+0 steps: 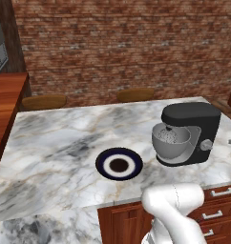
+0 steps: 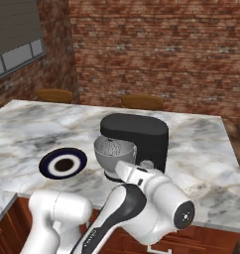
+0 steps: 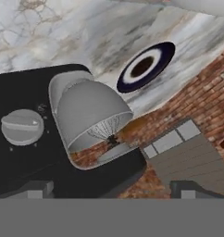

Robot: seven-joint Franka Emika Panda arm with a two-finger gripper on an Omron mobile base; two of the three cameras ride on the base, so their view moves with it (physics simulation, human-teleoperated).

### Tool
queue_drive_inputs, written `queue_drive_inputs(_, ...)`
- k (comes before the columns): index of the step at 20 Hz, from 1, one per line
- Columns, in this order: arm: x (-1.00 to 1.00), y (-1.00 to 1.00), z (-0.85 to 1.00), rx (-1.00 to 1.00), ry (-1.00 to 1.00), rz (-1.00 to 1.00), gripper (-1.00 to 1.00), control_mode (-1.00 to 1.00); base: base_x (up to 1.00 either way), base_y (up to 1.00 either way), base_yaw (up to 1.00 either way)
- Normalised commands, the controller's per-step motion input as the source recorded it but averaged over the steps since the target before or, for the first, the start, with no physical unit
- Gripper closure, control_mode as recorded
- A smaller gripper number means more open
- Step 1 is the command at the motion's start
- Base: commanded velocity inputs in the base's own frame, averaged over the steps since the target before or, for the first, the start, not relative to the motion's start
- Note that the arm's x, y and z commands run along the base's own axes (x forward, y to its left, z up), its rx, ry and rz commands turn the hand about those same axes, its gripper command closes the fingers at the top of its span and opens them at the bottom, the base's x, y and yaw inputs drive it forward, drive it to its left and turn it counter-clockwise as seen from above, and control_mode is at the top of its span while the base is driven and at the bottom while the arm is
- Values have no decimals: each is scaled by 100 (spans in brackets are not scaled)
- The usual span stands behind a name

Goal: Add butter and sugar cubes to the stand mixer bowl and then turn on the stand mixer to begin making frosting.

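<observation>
The black stand mixer [image 1: 191, 131] stands on the marble counter [image 1: 55, 143], toward its right end. Its grey metal stand mixer bowl [image 1: 172, 143] sits under the head with a wire whisk inside. A small silver knob [image 1: 206, 145] is on the mixer's side. In the hand view my gripper [image 3: 115, 190] is open and empty, close beside the mixer [image 3: 35, 152], facing the knob [image 3: 22, 126] and the bowl [image 3: 90, 111]. My arm [image 2: 147, 198] reaches up in front of the mixer [image 2: 137, 134]. Butter and sugar cubes are out of view.
A dark-blue-rimmed plate [image 1: 119, 163] with a white ring lies left of the mixer. Two wooden stools [image 1: 43, 101] [image 1: 135, 94] stand behind the counter before a brick wall. Wooden drawers [image 1: 217, 200] run under the near edge.
</observation>
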Motion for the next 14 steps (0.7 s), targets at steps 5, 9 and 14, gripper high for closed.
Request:
queue_drive_inputs(5,-28,3,-74,61,-8,-37,-100,-100,0,0,0)
queue_drive_inputs(9,-5,7,-34,64,0,-32,-100,-100,0,0,0)
queue_drive_inputs(14,2,7,-2,56,13,-22,-100,-100,0,0,0)
